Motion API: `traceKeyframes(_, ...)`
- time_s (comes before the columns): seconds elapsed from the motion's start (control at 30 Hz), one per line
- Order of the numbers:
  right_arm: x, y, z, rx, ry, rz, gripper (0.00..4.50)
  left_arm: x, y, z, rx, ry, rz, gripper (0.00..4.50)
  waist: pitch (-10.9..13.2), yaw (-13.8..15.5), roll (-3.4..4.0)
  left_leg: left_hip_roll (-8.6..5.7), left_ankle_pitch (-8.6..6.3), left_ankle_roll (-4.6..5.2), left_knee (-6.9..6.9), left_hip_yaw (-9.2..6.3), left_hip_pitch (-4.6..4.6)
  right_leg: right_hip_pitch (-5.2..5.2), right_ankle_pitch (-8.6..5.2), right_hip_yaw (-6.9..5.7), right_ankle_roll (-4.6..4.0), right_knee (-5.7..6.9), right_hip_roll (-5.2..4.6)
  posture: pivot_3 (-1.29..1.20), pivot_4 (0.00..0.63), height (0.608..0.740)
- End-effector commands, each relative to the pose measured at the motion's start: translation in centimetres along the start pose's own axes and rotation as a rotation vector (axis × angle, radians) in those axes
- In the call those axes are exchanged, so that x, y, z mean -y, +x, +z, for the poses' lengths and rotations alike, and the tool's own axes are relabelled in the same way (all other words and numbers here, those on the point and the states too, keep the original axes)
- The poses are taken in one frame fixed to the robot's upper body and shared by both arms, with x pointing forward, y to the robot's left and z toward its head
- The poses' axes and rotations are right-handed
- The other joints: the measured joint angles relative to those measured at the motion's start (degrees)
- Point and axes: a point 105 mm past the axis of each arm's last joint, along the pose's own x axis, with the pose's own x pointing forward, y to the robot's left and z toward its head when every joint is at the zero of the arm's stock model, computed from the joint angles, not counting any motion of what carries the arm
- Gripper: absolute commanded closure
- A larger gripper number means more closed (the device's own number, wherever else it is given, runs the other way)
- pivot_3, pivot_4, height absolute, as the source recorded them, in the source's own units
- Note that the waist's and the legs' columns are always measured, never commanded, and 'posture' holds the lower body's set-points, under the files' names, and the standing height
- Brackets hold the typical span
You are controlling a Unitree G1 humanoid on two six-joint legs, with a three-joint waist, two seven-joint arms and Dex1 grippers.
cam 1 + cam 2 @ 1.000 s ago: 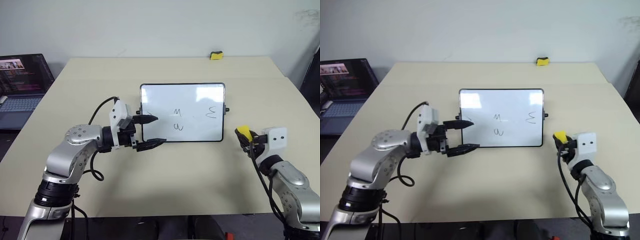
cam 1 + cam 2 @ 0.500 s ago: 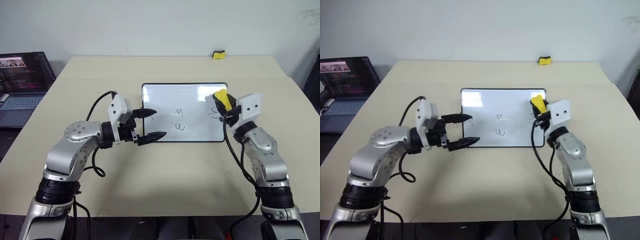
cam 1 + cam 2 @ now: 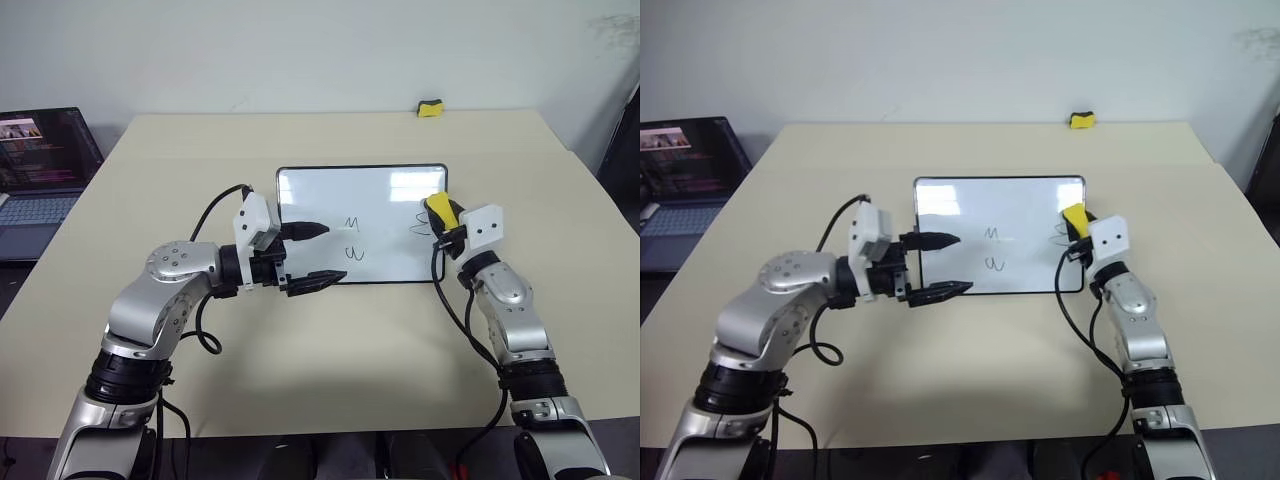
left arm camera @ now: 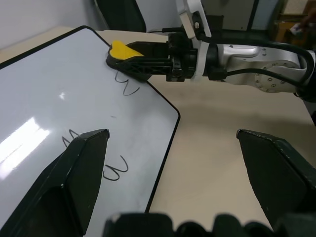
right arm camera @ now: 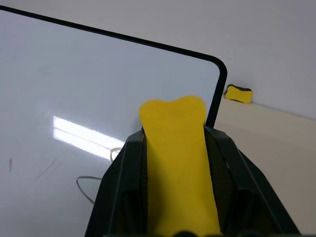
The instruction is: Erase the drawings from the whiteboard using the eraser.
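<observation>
Lying flat on a beige desk point(image 3: 350, 340) beside a laptop point(image 3: 40, 165), the whiteboard point(image 3: 375, 190) meets the right gripper point(image 3: 441, 222), jaws clamping the eraser point(image 3: 440, 210); left gripper point(image 3: 315, 255) jaws wide.

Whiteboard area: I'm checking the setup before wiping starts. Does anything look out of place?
Nothing looks damaged or spilled. The one oddity is a second yellow-and-black block lying at the table's far edge, well away from the whiteboard, while the eraser sits in the right gripper.
</observation>
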Motion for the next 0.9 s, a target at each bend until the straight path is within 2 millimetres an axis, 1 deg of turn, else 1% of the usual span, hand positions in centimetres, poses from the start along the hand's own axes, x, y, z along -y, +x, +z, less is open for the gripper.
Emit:
traceKeyframes(0.03,-1.3,-0.2,-1.0,-0.044,-0.011,0.049,3.25,0.0,0.0,0.9,0.013,0.046,-0.01,0.0,-0.01,-0.29,0.0,0.0,0.0,0.0,0.01,-0.01,0.0,0.0,0.0,0.01,0.0,0.01,0.0,0.0,0.15,0.74)
traceKeyframes(0.2,-3.2,-1.6,-4.1,-0.196,-0.007,0.122,3.25,-0.1,-0.1,0.9,0.012,0.046,-0.002,0.0,-0.11,-0.72,-0.05,0.01,0.0,0.0,0.02,-0.03,0.13,0.14,0.0,0.0,0.0,0.01,0.0,0.0,0.15,0.74)
traceKeyframes(0.3,-4.0,-2.6,-5.6,-0.274,0.014,0.154,3.25,-0.3,-0.3,0.8,0.007,0.045,0.011,0.0,-0.12,-0.78,-0.06,0.02,-0.08,0.16,0.01,-0.03,0.5,0.51,0.01,0.02,0.0,-0.01,0.01,0.0,0.15,0.74)
traceKeyframes(0.37,-4.5,-3.1,-6.2,-0.312,0.015,0.178,3.25,-0.4,-0.5,0.7,0.005,0.044,0.021,0.0,-0.13,-0.78,-0.07,0.03,-0.13,0.23,-0.02,-0.02,0.92,0.87,0.0,0.05,0.01,-0.02,0.02,0.0,0.15,0.74)
traceKeyframes(0.43,-5.1,-3.5,-6.5,-0.34,0.007,0.21,3.25,-0.5,-0.5,0.7,0.004,0.044,0.026,0.0,-0.14,-0.79,-0.09,0.08,-0.13,0.24,-0.01,-0.03,1.09,1.07,0.0,0.05,0.01,-0.04,0.1,0.0,0.15,0.74)
traceKeyframes(0.53,-5.9,-3.9,-6.5,-0.355,-0.002,0.254,3.25,-0.5,-0.6,0.6,0.002,0.042,0.033,0.0,-0.15,-0.79,-0.11,0.16,-0.11,0.26,0.01,-0.02,1.14,1.1,0.07,0.07,-0.02,-0.05,0.19,0.0,0.15,0.74)
traceKeyframes(0.63,-6.6,-3.9,-6.0,-0.344,-0.011,0.296,3.25,-0.6,-0.7,0.4,0.0,0.04,0.039,0.0,-0.15,-0.8,-0.1,0.44,-0.09,0.24,0.05,0.04,1.18,1.11,0.19,0.13,-0.07,-0.07,0.48,0.0,0.15,0.74)
traceKeyframes(0.77,-6.6,-3.3,-4.1,-0.279,-0.006,0.304,3.25,-0.6,-0.8,0.3,-0.002,0.037,0.046,0.0,-0.15,-0.81,-0.09,0.79,-0.09,0.22,0.03,0.07,1.22,1.07,0.23,0.14,-0.14,-0.09,0.83,0.0,0.15,0.74)
traceKeyframes(0.9,-6.1,-2.6,-2.3,-0.212,0.011,0.29,3.25,-0.6,-0.8,0.2,-0.004,0.035,0.05,0.0,-0.14,-0.81,-0.08,0.84,-0.09,0.21,0.0,0.06,1.17,0.99,0.23,0.15,-0.19,-0.08,0.88,0.0,0.15,0.74)
